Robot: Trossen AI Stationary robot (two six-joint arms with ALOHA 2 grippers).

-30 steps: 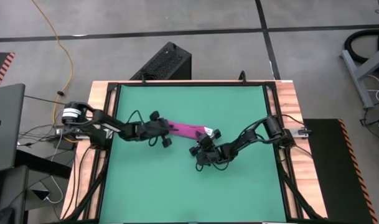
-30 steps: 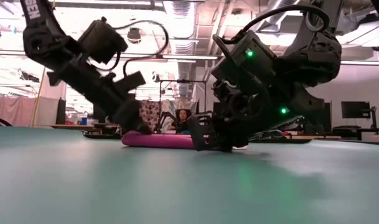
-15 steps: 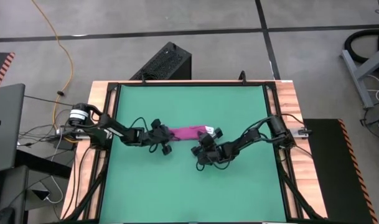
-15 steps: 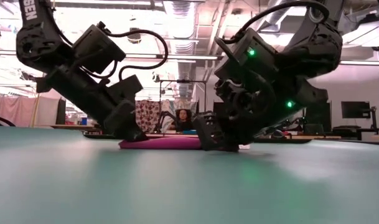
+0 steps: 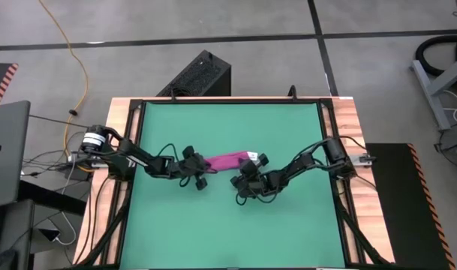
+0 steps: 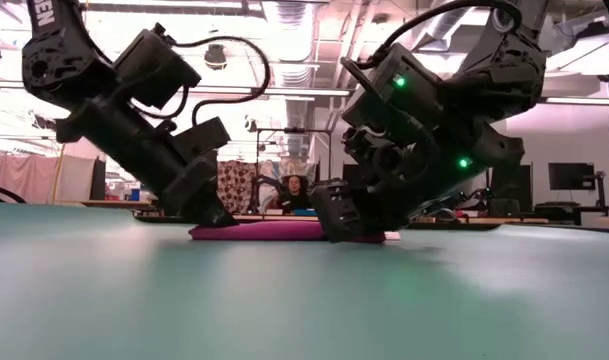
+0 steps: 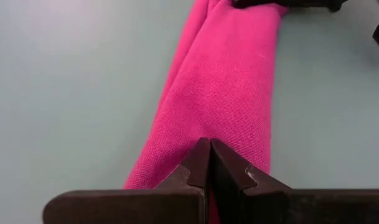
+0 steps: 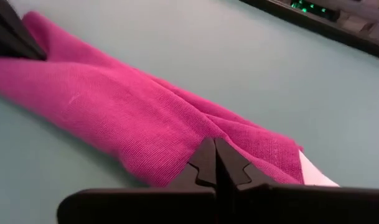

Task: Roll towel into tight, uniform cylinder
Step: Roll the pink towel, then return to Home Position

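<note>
We see the towel (image 5: pixel 226 160) lying as a loose, flattened magenta roll on the green mat (image 5: pixel 228 225) that covers the worktop (image 5: pixel 351 127), stretched between our two end effectors.

The left end effector (image 5: pixel 202 160) sits at one end of the roll. In the left wrist view its fingers (image 7: pixel 195 168) meet tip to tip, pressed together with no gap, their points resting on the pink cloth (image 7: pixel 226 93). Whether any fabric is pinched between them we cannot tell. The roll runs straight ahead of this end effector toward the other arm.

The right end effector (image 5: pixel 248 162) sits at the opposite end, where a small white tag (image 5: pixel 252 156) shows. In the right wrist view its fingers (image 8: pixel 208 165) are likewise closed tight, tips on the cloth (image 8: pixel 114 112), with the white tag (image 8: pixel 313 174) just beside them. From here the roll extends away from this end effector toward the left arm.

In the low view, both end effectors come down to the mat with the towel (image 6: pixel 269 230) flat between them. A person (image 6: pixel 296 192) is visible in the room well beyond the worktop.
</note>
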